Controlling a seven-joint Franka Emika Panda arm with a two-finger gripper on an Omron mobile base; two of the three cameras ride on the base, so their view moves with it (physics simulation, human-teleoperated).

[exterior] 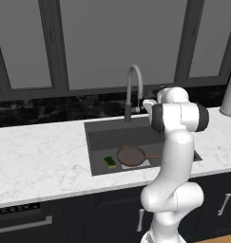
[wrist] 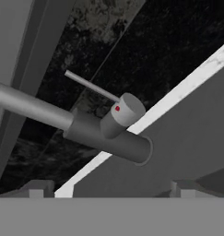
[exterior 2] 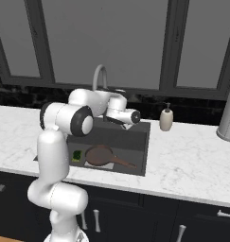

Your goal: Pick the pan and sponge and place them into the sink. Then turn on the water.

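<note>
The dark reddish-brown pan lies flat on the floor of the sink, with its handle pointing right. Beside it on the left sits the green-topped sponge. My gripper hovers over the back of the sink, just right of the grey gooseneck faucet. It is open, with nothing between its fingertips. In the hand view the faucet body and its thin lever are close ahead. The water is out of view.
A beige soap dispenser stands on the white marble counter right of the sink. A grey canister stands at the far right. A dark backsplash and windows rise behind the faucet.
</note>
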